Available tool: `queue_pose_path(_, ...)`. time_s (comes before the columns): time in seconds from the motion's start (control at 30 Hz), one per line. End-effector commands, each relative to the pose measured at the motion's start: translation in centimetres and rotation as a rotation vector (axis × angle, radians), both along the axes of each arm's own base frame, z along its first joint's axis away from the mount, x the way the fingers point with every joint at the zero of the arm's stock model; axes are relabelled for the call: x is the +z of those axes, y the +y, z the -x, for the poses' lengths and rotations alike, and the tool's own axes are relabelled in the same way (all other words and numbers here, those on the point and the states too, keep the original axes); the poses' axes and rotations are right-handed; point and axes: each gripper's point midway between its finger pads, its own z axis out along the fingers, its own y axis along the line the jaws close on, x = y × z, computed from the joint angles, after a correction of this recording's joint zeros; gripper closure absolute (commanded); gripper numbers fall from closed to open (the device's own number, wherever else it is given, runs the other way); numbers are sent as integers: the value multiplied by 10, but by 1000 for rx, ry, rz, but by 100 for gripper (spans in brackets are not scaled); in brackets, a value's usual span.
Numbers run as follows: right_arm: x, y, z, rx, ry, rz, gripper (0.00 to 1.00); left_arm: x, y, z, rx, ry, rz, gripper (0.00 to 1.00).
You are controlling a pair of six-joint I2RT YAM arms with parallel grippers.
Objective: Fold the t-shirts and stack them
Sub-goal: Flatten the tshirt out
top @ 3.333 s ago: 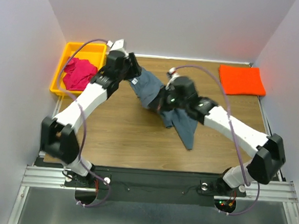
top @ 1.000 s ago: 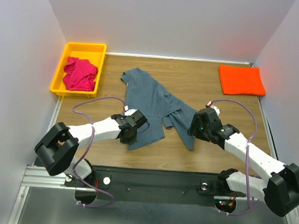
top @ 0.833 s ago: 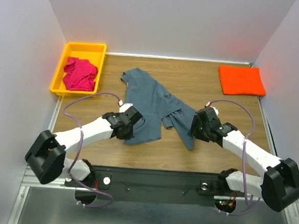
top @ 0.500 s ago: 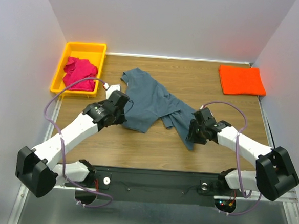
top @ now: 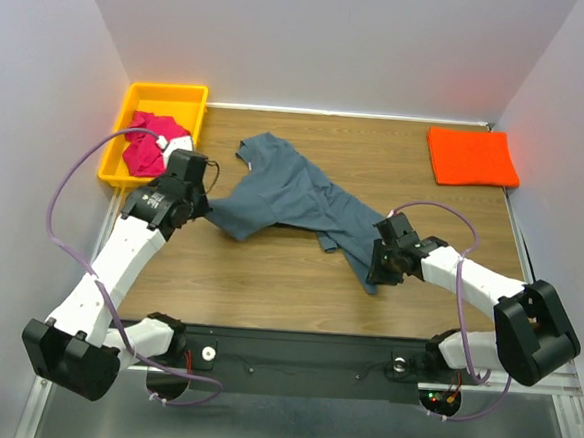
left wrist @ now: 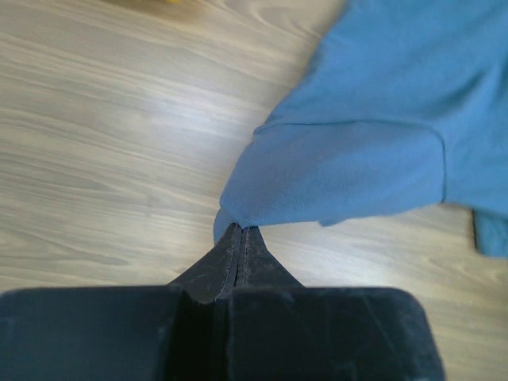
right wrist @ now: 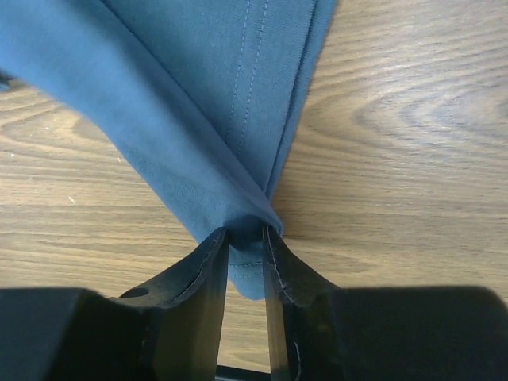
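Currently clenching the left end effector (left wrist: 238, 232) on a bunched corner of the grey-blue shirt (top: 294, 191), close beside the yellow bin (top: 166, 91). Grasping the shirt's near hem with the right end effector (right wrist: 246, 238) — cloth pinched between both fingers, low over the bench (top: 268, 277). Keeping the orange shirt (top: 472, 156) folded flat at the far right corner — and the pink shirt (top: 143, 128) bunched inside the bin.

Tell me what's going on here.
Both arms are handling the grey-blue t-shirt, rumpled on the table. The left gripper pinches one corner; the right gripper grips its near end. The orange t-shirt lies folded at the far right; the pink t-shirt is crumpled in the yellow bin.
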Motion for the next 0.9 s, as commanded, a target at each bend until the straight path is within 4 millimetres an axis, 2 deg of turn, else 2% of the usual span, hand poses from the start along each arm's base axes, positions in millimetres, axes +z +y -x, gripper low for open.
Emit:
queue_pose_path(0.0,8,-2,-8,-5,-43,4,70,38,30,-10,42,-84,-42,100)
queue_pose_path(0.03,7,-2,-8,-7,-39,6,69,42,41,-13,69,-91,-46,100)
queue_pose_path(0.1,5,-3,-6,-8,-29,7,63,51,50,-17,89,-111,-36,100)
queue_pose_path(0.2,5,-1,-6,-4,-28,5,58,59,53,-18,90,-129,-25,100)
queue_pose_path(0.33,9,1,-8,20,-36,-4,50,57,58,-13,101,-134,-29,100)
queue_pose_path(0.5,15,2,-11,53,-56,-1,49,48,58,-10,96,-122,-23,100)
queue_pose_path(0.7,43,-13,-20,17,-147,57,49,53,63,-10,109,-135,-37,100)
queue_pose_path(0.8,43,-16,-19,15,-145,66,50,54,63,-12,109,-138,-34,100)
queue_pose_path(0.87,36,-13,-14,27,-109,59,51,55,61,-13,105,-143,-24,100)
